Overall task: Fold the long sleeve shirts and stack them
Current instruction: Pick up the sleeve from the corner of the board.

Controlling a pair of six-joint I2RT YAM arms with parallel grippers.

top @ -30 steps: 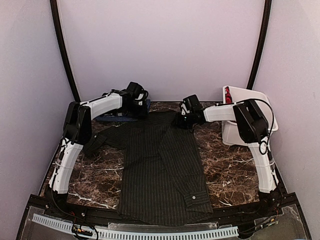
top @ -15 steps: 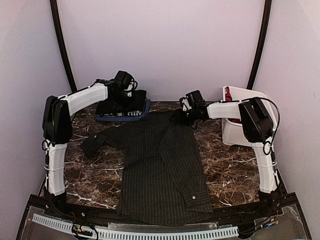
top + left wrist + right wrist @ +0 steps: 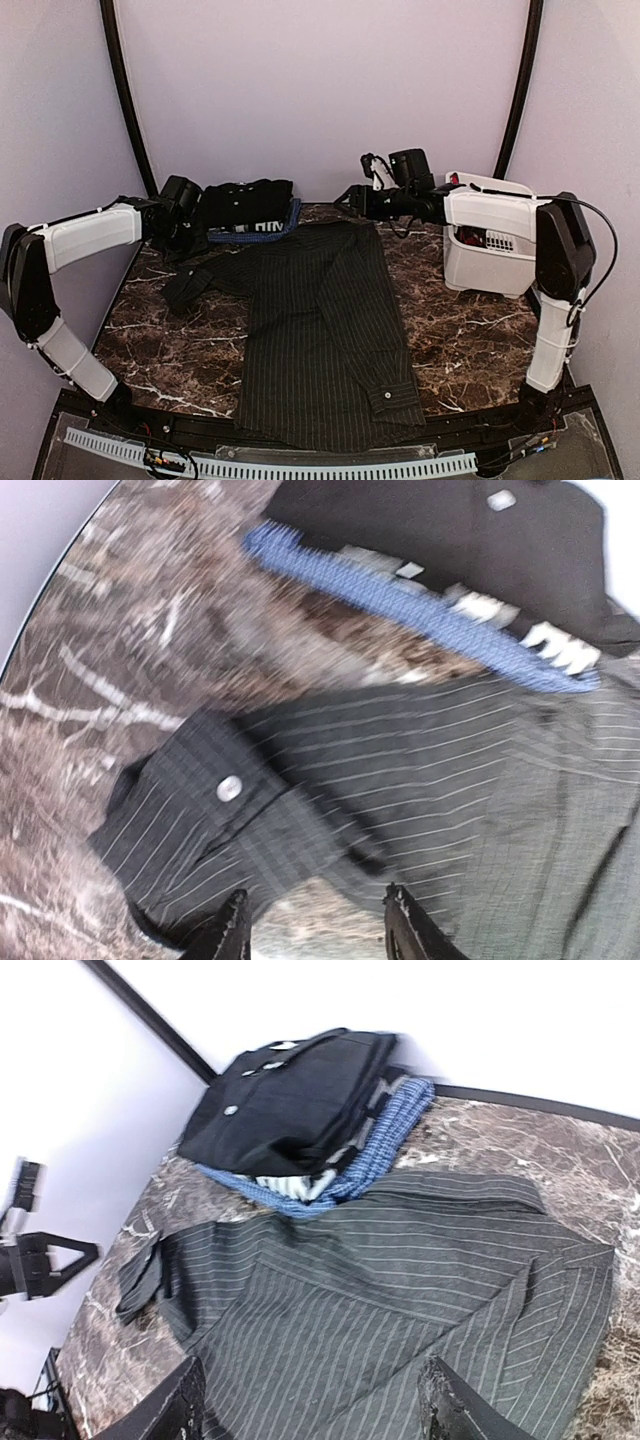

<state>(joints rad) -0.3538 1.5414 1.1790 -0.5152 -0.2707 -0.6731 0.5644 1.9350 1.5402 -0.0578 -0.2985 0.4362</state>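
The table (image 3: pixel 460 350) is carrying the striped shirt (image 3: pixel 320 330), one sleeve (image 3: pixel 375 330) laid across its front, we judge to narrow it for folding. At far left the black shirt (image 3: pixel 245 203) is sitting folded on the blue shirt (image 3: pixel 262 233), starting the stack. Both grippers are hanging open, empty: left gripper (image 3: pixel 315 932) over the outstretched cuff (image 3: pixel 190 810), right gripper (image 3: pixel 320 1405) above the shirt's far edge. Left wrist view alone is resolving the outstretched cuff's button (image 3: pixel 229 788); top view alone is showing the hem (image 3: pixel 330 435).

We note plain pale lilac walls (image 3: pixel 320 90) on the far, left and right sides, evenly lit. Two black curved poles (image 3: pixel 125 90) rise at the far corners. The table (image 3: pixel 460 340) is dark brown marble with white veins; a white perforated strip (image 3: pixel 300 467) lines its near edge.
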